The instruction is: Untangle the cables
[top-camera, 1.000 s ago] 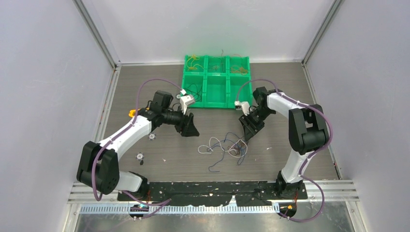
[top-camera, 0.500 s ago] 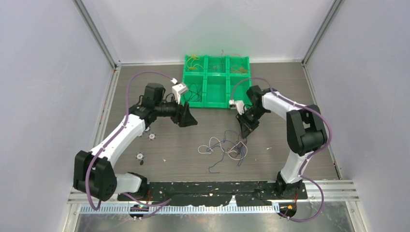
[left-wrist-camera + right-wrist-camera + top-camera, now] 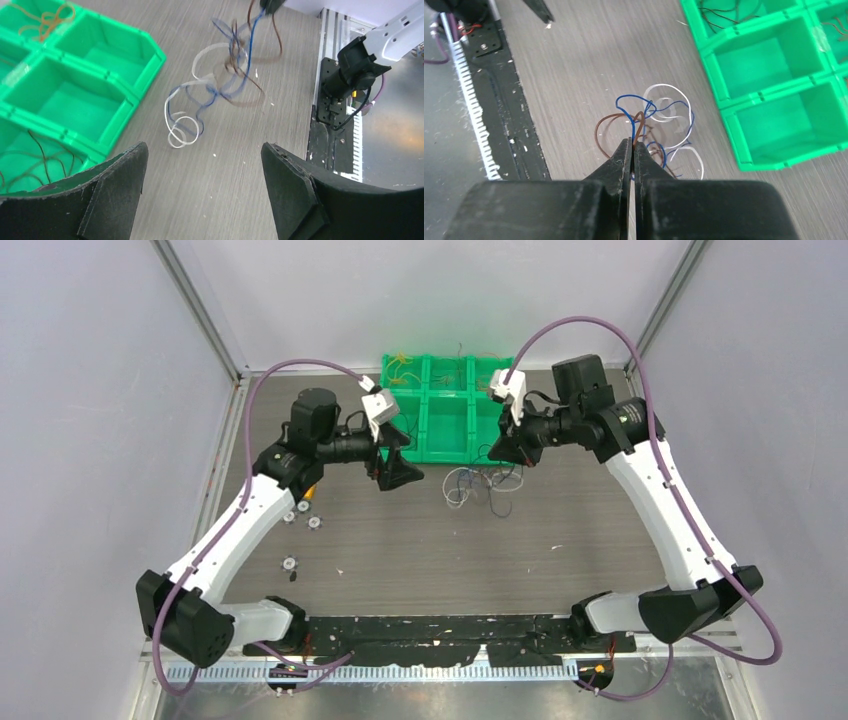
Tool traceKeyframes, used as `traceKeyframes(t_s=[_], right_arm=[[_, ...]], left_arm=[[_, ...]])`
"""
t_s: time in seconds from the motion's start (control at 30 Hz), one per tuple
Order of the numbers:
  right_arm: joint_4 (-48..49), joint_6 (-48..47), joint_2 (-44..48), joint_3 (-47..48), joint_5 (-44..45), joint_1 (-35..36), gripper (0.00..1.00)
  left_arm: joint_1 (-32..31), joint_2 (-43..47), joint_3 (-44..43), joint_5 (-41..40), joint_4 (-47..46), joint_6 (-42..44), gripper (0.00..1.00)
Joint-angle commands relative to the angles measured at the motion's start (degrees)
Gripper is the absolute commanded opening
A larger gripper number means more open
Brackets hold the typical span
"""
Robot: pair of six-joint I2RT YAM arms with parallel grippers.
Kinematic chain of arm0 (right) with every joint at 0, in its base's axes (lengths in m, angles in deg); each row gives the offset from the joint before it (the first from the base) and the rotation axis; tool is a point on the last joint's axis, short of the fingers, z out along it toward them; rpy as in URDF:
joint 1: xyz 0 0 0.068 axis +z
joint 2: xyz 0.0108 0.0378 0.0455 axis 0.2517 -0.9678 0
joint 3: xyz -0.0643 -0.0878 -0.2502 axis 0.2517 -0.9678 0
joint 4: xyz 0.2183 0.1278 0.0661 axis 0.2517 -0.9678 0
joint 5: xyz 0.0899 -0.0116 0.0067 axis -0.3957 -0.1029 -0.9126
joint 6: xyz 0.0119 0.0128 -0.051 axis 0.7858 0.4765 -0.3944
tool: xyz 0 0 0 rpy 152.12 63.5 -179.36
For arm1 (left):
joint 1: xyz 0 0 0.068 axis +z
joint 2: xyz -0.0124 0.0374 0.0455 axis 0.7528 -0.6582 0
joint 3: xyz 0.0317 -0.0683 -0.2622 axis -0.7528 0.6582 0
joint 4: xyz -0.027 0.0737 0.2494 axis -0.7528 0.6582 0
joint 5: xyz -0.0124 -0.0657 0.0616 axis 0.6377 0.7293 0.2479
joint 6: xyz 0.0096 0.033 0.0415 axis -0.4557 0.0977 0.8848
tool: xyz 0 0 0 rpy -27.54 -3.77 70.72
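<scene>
My right gripper point(image 3: 632, 142): clamped on tangle of thin blue, white, brown cables point(image 3: 480, 482) | my left gripper point(image 3: 205, 150): jaws apart, empty | cables: frame centre, just below green plastic compartment tray point(image 3: 445, 456)

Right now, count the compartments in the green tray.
6: three across the back row of the green tray and three across the front row. The right gripper partly covers the front right one.

No writing, label, brand mark or number can be read in any view: none on the green bin tray point(image 3: 424, 420) at upper centre, the white arm links point(image 3: 235, 535), or the black base plate point(image 3: 440, 628) along the bottom.
</scene>
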Motion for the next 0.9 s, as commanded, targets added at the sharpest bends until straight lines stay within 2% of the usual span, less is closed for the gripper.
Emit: traceKeyframes(t_s=[0.0, 0.07, 0.13, 0.2, 0.37, 0.6, 0.7, 0.8, 0.87], right_arm=[[-3.8, -1.7, -0.3, 1.6, -1.7, 3.2, 0.05], [-2.8, -2.9, 0.7, 0.6, -0.7, 4.9, 0.05], [-2.2, -3.7, 1.5, -0.4, 0.4, 6.7, 0.05], [-1.4, -4.0, 2.3, -1.2, 1.1, 8.6, 0.05], [1.1, -3.9, 3.3, -2.5, 2.0, 11.8, 0.05], [2.9, -3.8, 4.2, -4.3, 2.1, 13.4, 0.06], [3.8, -4.0, 4.3, -5.4, 2.4, 13.4, 0.05], [5.0, -3.8, 4.5, -6.1, 3.1, 13.4, 0.06], [6.9, -3.2, 5.4, -7.4, 4.7, 13.3, 0.05]], left_arm=[[-3.1, -1.4, -4.9, 1.3, -5.4, 2.7, 0.83], [-5.1, -2.9, -6.3, 1.8, -6.5, 2.2, 0.79], [-7.0, -4.4, -7.4, 2.4, -7.7, 1.3, 0.67], [-9.1, -5.7, -7.5, 3.1, -8.6, 0.4, 0.61], [-11.8, -7.7, -5.7, 4.5, -10.6, -1.1, 0.56], [-13.3, -8.9, -3.7, 7.5, -15.5, -7.1, 0.4], [-13.4, -9.3, -3.5, 9.2, -16.8, -8.8, 0.27], [-13.4, -9.1, -3.5, 10.7, -16.9, -10.1, 0.04], [-13.4, -8.5, -3.9, 11.1, -15.9, -10.5, 0.0]])
